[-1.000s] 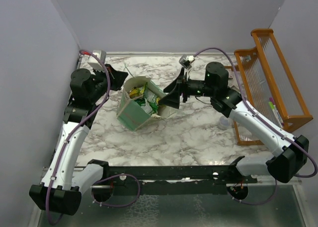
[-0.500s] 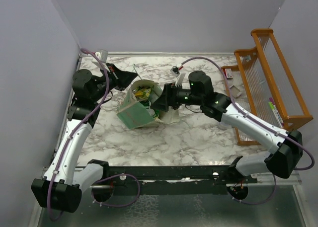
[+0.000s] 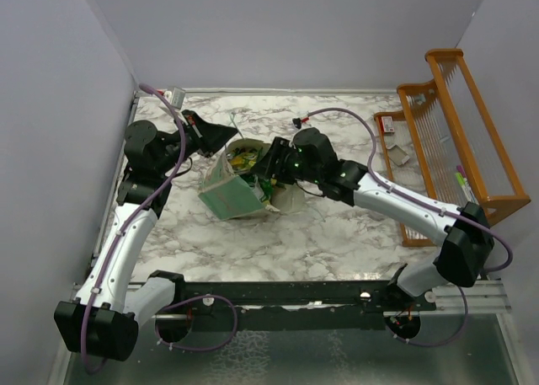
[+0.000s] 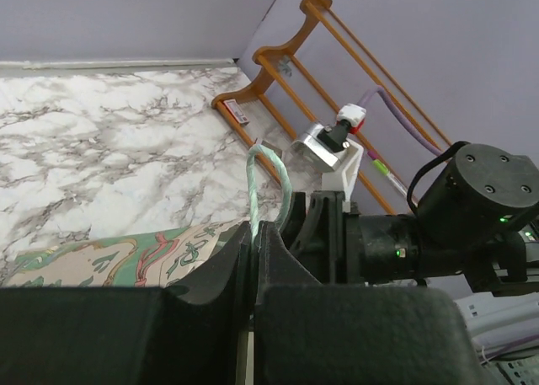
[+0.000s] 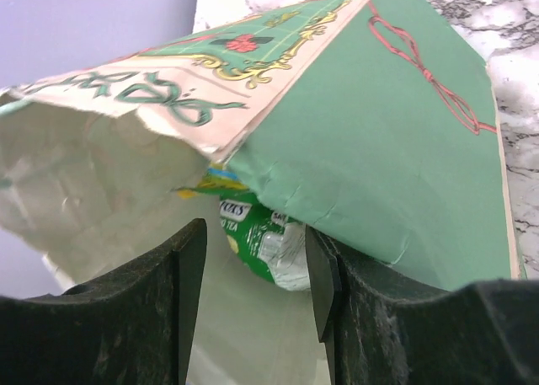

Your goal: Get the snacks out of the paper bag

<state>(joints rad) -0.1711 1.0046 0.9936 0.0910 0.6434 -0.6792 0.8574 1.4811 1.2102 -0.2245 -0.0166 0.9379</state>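
While the paper bag [image 3: 229, 191] rests tilted on the bench [image 3: 337, 225], mouth toward the far side, you have the left gripper [image 4: 255, 233] with its jaws clamped together on the bag's pale cord handle [image 4: 253, 187]. Your right gripper [image 5: 254, 233] sits at the bag's mouth, jaws apart, a green packet [image 5: 274, 248] between them; contact cannot be told. Other snacks [image 3: 244, 157] lie inside.
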